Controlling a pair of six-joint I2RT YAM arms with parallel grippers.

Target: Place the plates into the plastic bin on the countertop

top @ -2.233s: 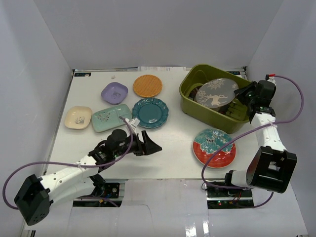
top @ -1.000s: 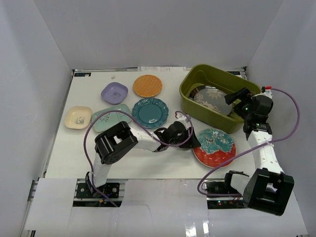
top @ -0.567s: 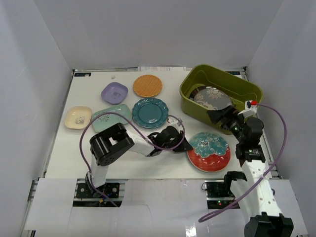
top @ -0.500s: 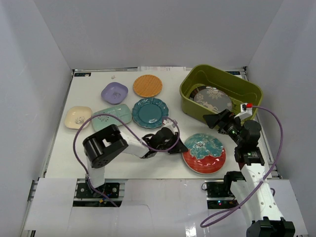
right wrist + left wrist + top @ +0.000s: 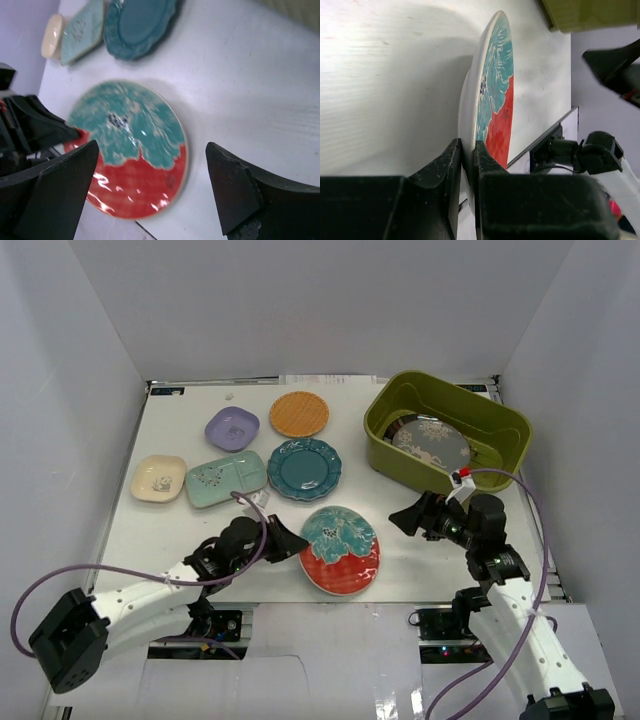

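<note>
In the top view the bin (image 5: 385, 410) stood at 2 o'clock on the counter (image 5: 180, 530). Its near wall hid part of a grey plate (image 5: 432, 440) inside, and what lay under that plate could not be told. In the left wrist view only a corner of the bin showed, cut off by the upper edge.

The left gripper (image 5: 295, 540) was clenched on the red plate (image 5: 340, 552) at the plate's 9 o'clock rim, with one of its fingers (image 5: 445, 170) on each face. This plate was at 6 o'clock on the counter, near the front edge and well apart from the bin. Whether it touched the counter I could not tell.

The right gripper (image 5: 403, 517) stood at 3 o'clock from the red plate, apart from it. Its fingers (image 5: 60, 185) were spread wide and held nothing.

A small dark mark in the middle of the red plate was too blurred to read.

The teal plate (image 5: 304, 468), mint plate (image 5: 225, 478), cream plate (image 5: 158, 478), lavender plate (image 5: 232, 428) and orange plate (image 5: 299, 413) lay around 10 to 11 o'clock.
</note>
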